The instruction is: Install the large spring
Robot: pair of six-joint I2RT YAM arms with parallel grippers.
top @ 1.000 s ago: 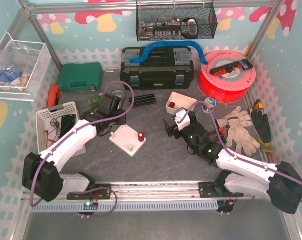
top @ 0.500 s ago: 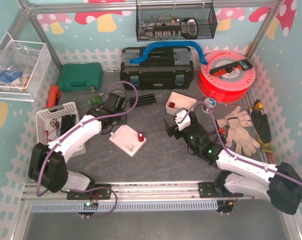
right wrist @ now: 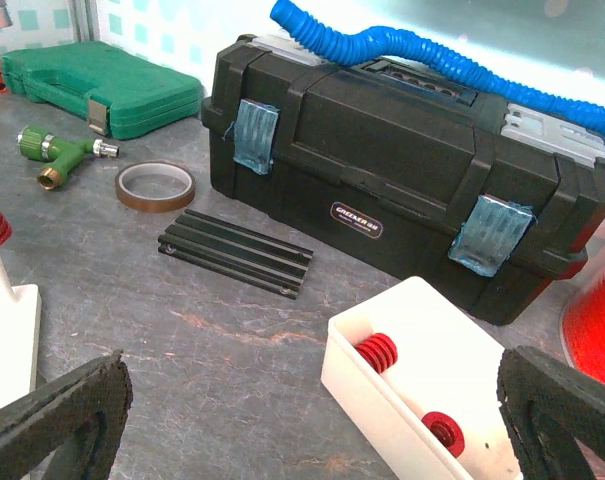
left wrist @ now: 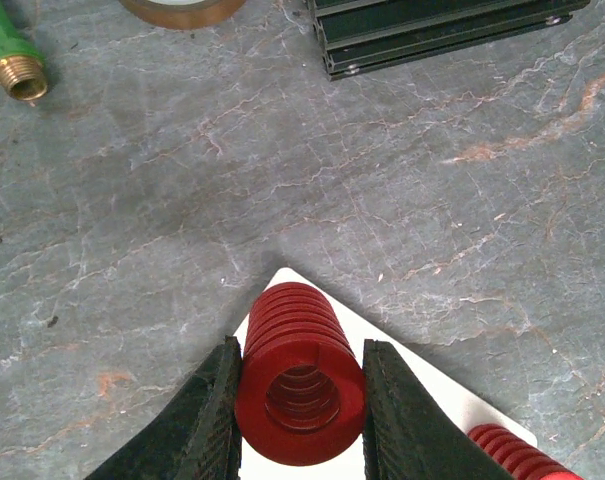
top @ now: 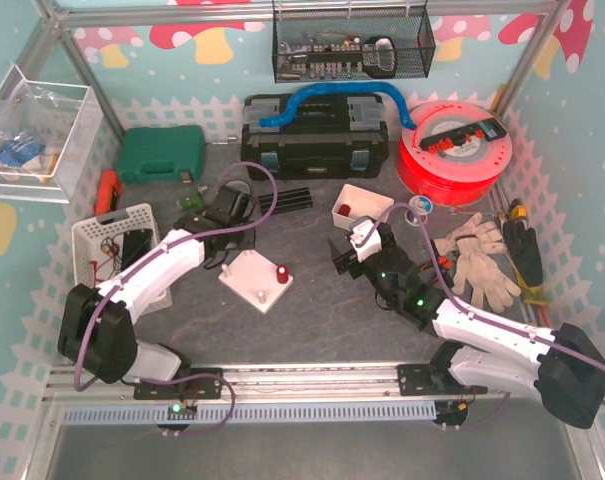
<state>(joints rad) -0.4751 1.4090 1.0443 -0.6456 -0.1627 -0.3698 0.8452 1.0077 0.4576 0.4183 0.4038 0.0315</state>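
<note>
My left gripper (left wrist: 300,400) is shut on the large red spring (left wrist: 297,370), gripping it side to side with its open end toward the camera. It holds the spring above the far corner of the white base (left wrist: 422,400). Another red spring (left wrist: 512,455) stands on the base, and also shows in the top view (top: 281,273). In the top view the left gripper (top: 227,212) is just behind the white base (top: 247,282). My right gripper (top: 344,258) is wide open and empty, to the right of the base, facing a white tray (right wrist: 382,395) that holds red springs (right wrist: 377,352).
A black toolbox (top: 315,135) with a blue hose and a green case (top: 160,153) stand at the back. A black rail (top: 282,200) and a tape ring (right wrist: 155,186) lie behind the base. A red spool (top: 452,145), gloves (top: 477,258) and a white basket (top: 107,245) flank the work area.
Over the last second the left arm swung its elbow to the right and its gripper moved slightly down with the spring. The right arm has not moved.
</note>
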